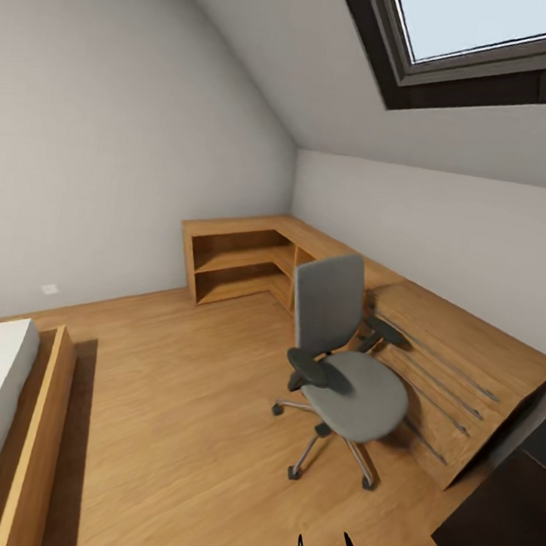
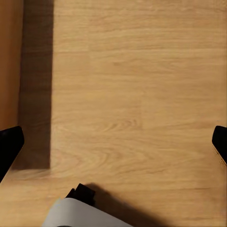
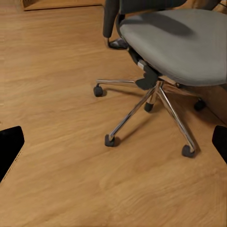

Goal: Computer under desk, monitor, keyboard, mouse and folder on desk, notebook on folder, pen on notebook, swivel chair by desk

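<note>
Currently the grey swivel chair stands on the wooden floor, its seat bare, just in front of a light wooden cabinet along the wall. A dark corner of the counter shows nearby. Both the left tool and right tool hang apart, holding nothing. Judging from this, the chair is not yet positioned.

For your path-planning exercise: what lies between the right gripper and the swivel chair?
Bare wooden floor. In the right wrist view the right gripper, fingers wide apart, looks across open boards to the swivel chair and its chrome base.
</note>
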Tool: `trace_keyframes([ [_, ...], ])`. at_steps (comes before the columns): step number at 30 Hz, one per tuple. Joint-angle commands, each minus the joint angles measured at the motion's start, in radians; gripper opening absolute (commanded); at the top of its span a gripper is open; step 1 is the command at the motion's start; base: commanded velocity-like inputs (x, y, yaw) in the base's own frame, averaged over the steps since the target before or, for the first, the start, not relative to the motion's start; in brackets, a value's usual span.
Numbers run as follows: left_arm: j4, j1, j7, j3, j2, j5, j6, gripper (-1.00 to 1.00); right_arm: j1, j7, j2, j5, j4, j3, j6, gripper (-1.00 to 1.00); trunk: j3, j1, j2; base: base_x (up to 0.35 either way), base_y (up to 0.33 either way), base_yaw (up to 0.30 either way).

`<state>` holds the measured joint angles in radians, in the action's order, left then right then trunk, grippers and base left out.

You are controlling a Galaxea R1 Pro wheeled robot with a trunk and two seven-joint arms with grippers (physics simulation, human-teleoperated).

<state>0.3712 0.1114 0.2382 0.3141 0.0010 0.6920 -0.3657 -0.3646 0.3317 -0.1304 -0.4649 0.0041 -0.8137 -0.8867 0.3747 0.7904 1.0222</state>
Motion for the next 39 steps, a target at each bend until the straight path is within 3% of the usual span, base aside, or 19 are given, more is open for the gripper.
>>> trace_keyframes([
  [1,0.0,0.001,0.008,0.008,0.001,0.004,-0.004,1.0,0.0,0.006,-0.001,-0.004,0.0,-0.009,-0.002,1.0,0.001,0.001,0.001,0.337,0.0,0.237],
  [39,0.0,0.001,0.008,0.008,0.001,0.003,-0.006,1.0,0.0,0.006,-0.001,-0.004,0.0,-0.01,-0.002,1.0,0.001,0.001,0.001,0.336,-0.038,0.276],
])
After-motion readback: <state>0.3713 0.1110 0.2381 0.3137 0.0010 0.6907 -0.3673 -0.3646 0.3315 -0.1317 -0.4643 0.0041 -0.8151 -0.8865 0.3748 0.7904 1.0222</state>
